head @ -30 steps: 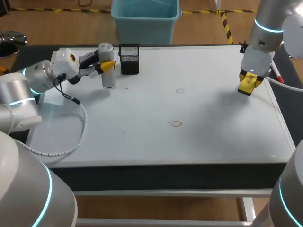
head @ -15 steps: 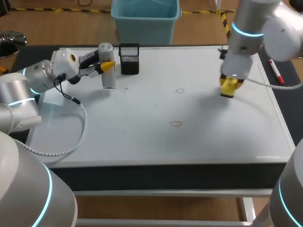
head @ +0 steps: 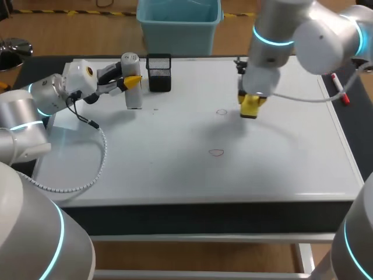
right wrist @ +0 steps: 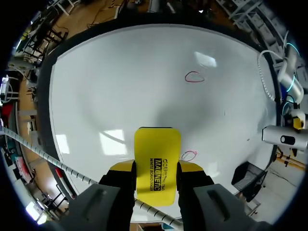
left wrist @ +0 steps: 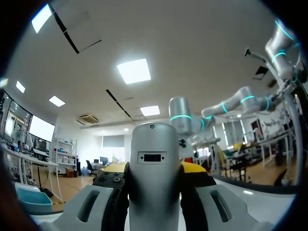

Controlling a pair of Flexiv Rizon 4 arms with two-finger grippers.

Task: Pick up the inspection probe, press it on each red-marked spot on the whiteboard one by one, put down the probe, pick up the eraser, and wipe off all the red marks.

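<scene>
- Right gripper [right wrist: 156, 175] is clamped on the eraser [right wrist: 157, 163], a yellow-tipped finger on each long side. The eraser's long axis runs out along the fingers, down toward the whiteboard [head: 280, 157].
- Key relation: one red mark [right wrist: 188, 155] sits just beside the eraser, on the side toward the left gripper [left wrist: 154, 169]. A short sideways shift that way should put the eraser over it.
- Second red mark [right wrist: 194, 77] lies ahead of the right gripper, well apart, toward the table's front edge.
- Right gripper is the nearer one to both marks — the left is well apart, at the board's far-left corner.
- Left gripper is closed on the probe [head: 133, 93], which stands upright just beside the black mesh pen holder [head: 159, 73]. By my read it is parked but not let go.
- The eraser's end hangs above the board, not touching it.
- Probe's lower end is cut off in the left wrist view.
- Both marks are thin, faint outlines in the head view.
- A red marker pen [head: 339, 88] lies by the right edge, well apart from the work.
</scene>
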